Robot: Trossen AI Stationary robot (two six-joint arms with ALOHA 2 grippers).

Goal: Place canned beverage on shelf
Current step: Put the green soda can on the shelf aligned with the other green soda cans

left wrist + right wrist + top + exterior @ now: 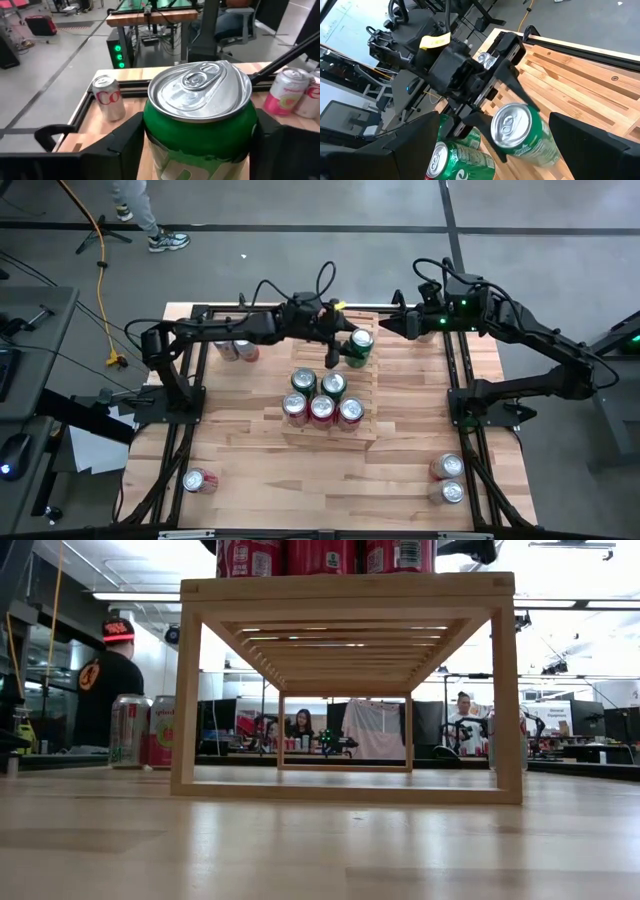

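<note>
Left wrist view shows left gripper fingers flanking green aluminium can, grip uncertain; high view: pale slatted wooden shelf; right gripper spread wide.

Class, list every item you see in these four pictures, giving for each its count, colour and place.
shelf: one, pale wood, mid-table
red cans: three, front row on the shelf
green cans: two, second row on the shelf
green can: one, at the shelf's back, by the left gripper
loose cans: two, red and white, back left on the table, behind the left arm
standing can: one, red, front left
corner cans: two, one red and one paler, front right
table: one, wood with a black frame
person: one, on the floor beyond the table
left gripper: dark, at the green can
right gripper: dark, open, just right of that can
</note>
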